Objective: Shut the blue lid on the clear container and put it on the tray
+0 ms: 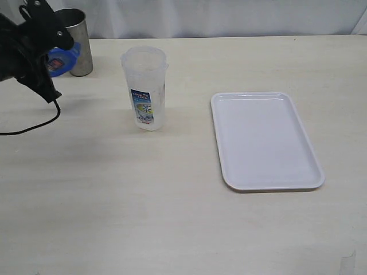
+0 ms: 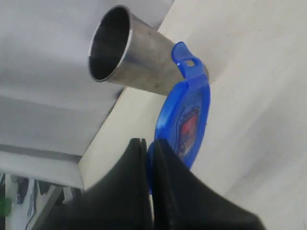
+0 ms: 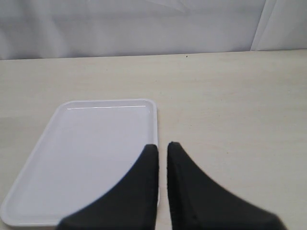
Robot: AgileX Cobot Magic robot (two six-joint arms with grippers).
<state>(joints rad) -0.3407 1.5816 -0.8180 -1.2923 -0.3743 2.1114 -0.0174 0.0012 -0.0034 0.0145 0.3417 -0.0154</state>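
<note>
While my left pincer (image 2: 149, 143) is clamped on the rim of the blue lid (image 2: 189, 112), the lid stands on edge just beside the grey steel cup (image 2: 134, 62) at the back left of the counter (image 1: 172, 217). The clear container (image 1: 144, 89) stands upright, its mouth open, well apart from the tray (image 1: 264, 140) lying flat to its right. My right pincer (image 3: 162, 146) is narrowed to a slit, gripping nothing, near the tray's rim.

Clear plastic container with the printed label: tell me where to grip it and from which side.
Probably best: pinch the tall clear plastic container across its upper wall, coming in level from the side of the flat white plastic tray. It stands upright, narrow, mouth open.
</note>
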